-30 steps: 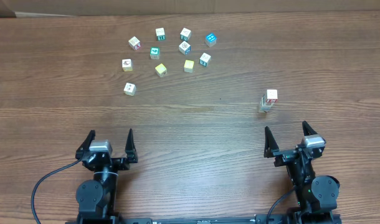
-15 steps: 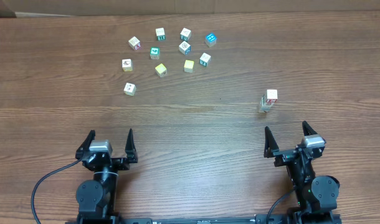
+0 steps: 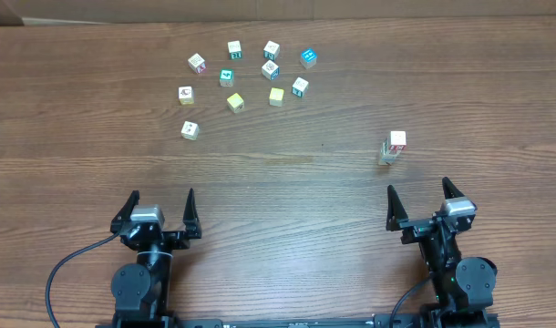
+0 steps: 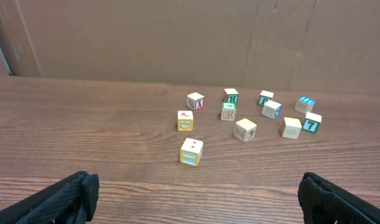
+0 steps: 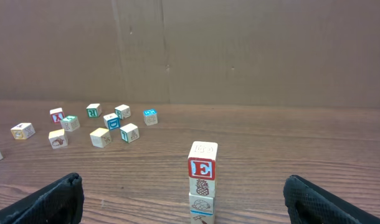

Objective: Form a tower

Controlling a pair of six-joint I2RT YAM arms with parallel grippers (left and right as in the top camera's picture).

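the overhead camera looks down at a slant on the wooden table (image 3: 287, 182) from well above, with the robot's side at the bottom of the frame. the left wrist camera sits low near the tabletop, facing away from the robot toward the loose cubes (image 4: 240, 121) and a cardboard wall (image 4: 177, 37). the right wrist camera, equally low, faces the same way, the tower (image 5: 202, 180) close before it; all three views share the loose cubes.
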